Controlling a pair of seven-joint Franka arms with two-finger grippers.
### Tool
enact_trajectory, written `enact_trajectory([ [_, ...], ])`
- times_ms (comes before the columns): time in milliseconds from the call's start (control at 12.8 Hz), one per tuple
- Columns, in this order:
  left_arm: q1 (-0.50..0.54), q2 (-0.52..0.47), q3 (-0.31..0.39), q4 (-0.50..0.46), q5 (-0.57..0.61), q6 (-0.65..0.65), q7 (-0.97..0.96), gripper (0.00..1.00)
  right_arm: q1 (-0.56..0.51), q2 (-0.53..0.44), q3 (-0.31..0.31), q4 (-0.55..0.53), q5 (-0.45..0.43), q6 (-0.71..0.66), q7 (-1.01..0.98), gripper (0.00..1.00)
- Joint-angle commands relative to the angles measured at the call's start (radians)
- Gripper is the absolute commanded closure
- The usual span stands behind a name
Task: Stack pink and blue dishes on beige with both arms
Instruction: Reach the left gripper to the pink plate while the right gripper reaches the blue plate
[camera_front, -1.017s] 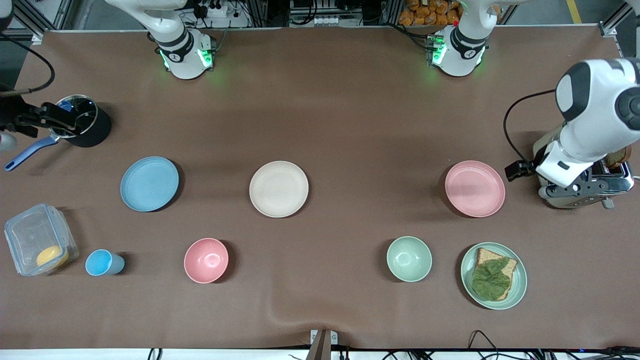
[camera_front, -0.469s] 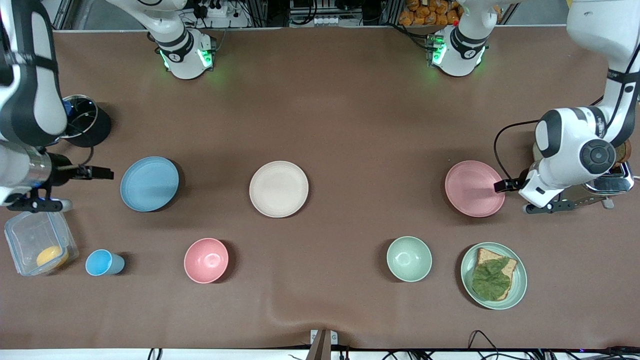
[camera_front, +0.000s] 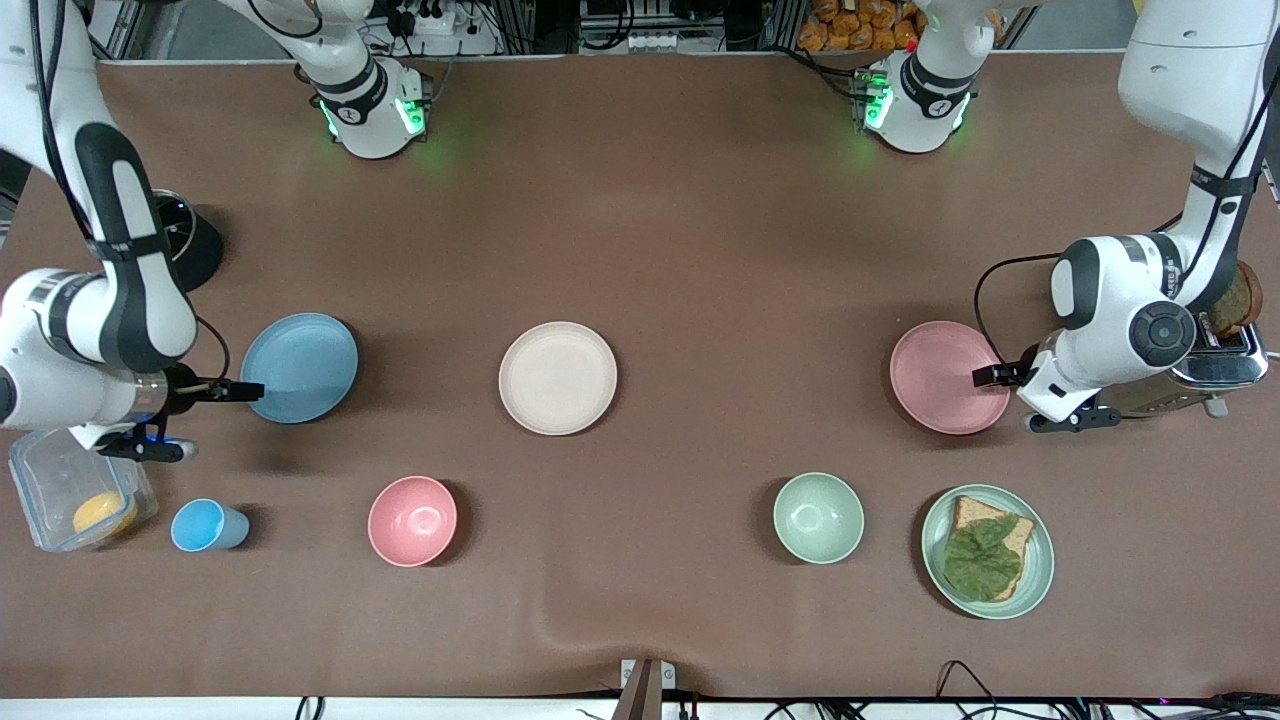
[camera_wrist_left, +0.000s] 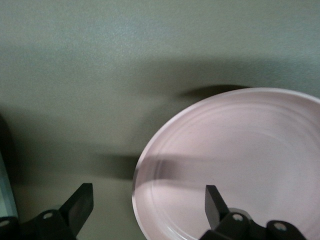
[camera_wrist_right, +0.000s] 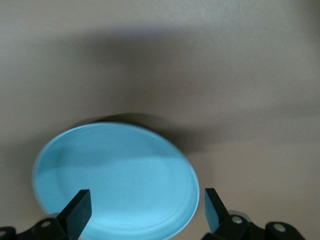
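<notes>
Probably both plates are light and stiff, with a matte skin that does not slip much, so the shallow rim is the only place to pinch. The pink plate (camera_front: 948, 377) lies flat at the left arm's end of the surface; the left end effector (camera_front: 985, 376) is at its rim, fingers wide apart, one over the plate, holding nothing. The blue plate (camera_front: 299, 367) lies at the right arm's end; the right end effector (camera_front: 245, 390) is at its rim, also spread open and empty. The beige plate (camera_front: 557, 377) waits between them.
</notes>
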Motion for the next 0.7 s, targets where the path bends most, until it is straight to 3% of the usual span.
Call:
enact_trajectory([
  [0, 0.023, 0.025, -0.009, 0.011, 0.017, 0.013, 0.009, 0.1, -0.05, 0.036, 0.018, 0.017, 0.001, 0.002, -0.064, 0.0],
  [235, 0.023, 0.042, -0.009, 0.012, 0.014, 0.017, 0.009, 0.27, -0.091, 0.071, 0.021, 0.019, 0.013, 0.021, -0.152, 0.0],
  [469, 0.023, 0.044, -0.009, 0.012, 0.008, 0.017, 0.007, 0.52, -0.096, 0.089, 0.021, 0.017, 0.013, 0.013, -0.188, 0.25],
  [626, 0.023, 0.044, -0.009, 0.016, 0.006, 0.017, 0.007, 0.8, -0.108, 0.105, 0.022, 0.016, 0.015, 0.013, -0.222, 0.4],
])
